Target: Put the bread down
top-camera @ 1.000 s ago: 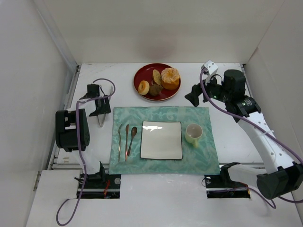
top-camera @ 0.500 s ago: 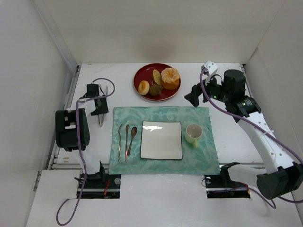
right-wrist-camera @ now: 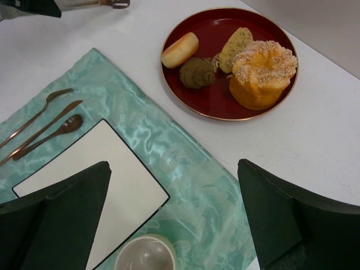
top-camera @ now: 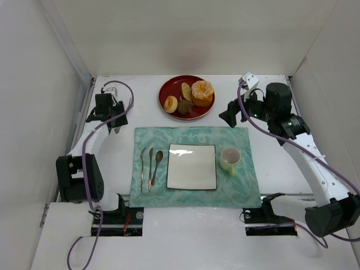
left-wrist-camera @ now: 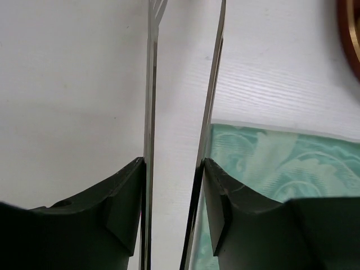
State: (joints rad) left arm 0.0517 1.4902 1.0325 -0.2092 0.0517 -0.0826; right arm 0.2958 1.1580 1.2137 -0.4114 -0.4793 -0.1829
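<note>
The bread [top-camera: 185, 90] [right-wrist-camera: 235, 46], a small speckled tan oval, lies on the red plate [top-camera: 174, 84] [right-wrist-camera: 197, 104] at the back, next to a large orange bun [top-camera: 202, 93]. My left gripper [top-camera: 107, 111] [left-wrist-camera: 173, 163] hovers left of that plate, shut on metal tongs [left-wrist-camera: 151, 84] whose two arms run forward between its fingers. My right gripper [top-camera: 228, 115] [right-wrist-camera: 174, 169] hangs open and empty above the mat's back right corner, right of the red plate.
A rounder golden bun [right-wrist-camera: 180, 49] and a dark brown lump [right-wrist-camera: 197, 72] share the red plate. A green placemat [top-camera: 236, 185] carries a white square plate [top-camera: 191, 167], a cup [top-camera: 229, 159] and several pieces of cutlery [top-camera: 151, 163]. White walls enclose the table.
My left gripper has closed on the tongs and carried them from the table beside the mat up and back toward the far left. The right arm has not moved.
</note>
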